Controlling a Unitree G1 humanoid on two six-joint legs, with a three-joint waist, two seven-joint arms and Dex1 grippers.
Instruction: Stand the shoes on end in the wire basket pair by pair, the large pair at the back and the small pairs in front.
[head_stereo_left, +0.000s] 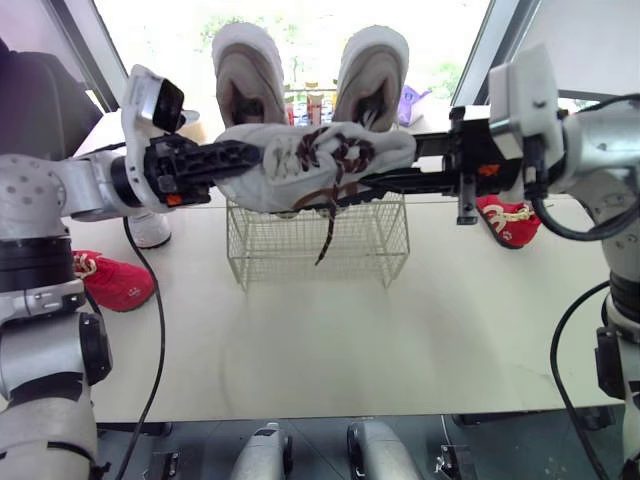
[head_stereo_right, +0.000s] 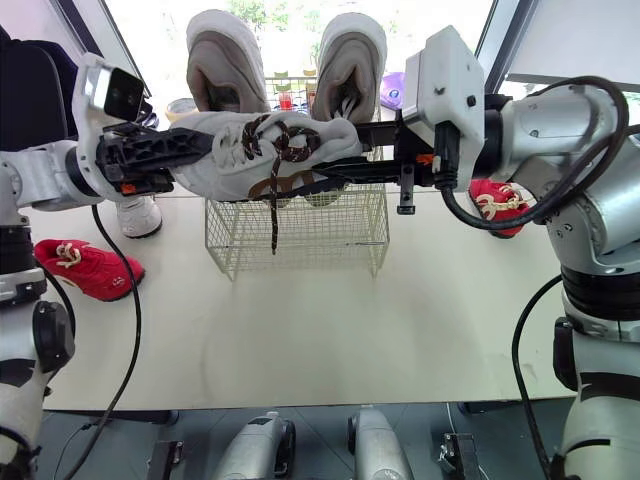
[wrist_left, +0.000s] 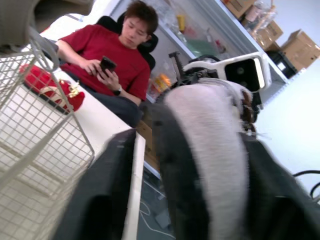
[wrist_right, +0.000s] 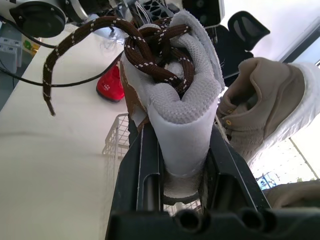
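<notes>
White shoe (head_stereo_right: 262, 150) held level upper centre, clamped by right gripper, left gripper (head_stereo_right: 198, 148) closing around toe, above wire basket (head_stereo_right: 300, 245) holding upright large grey shoes (head_stereo_right: 224, 70).

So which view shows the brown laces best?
The right wrist view: the laces sit close up, knot clear. Both eye views show them smaller, one end dangling. The left wrist view catches barely a sliver.
</notes>
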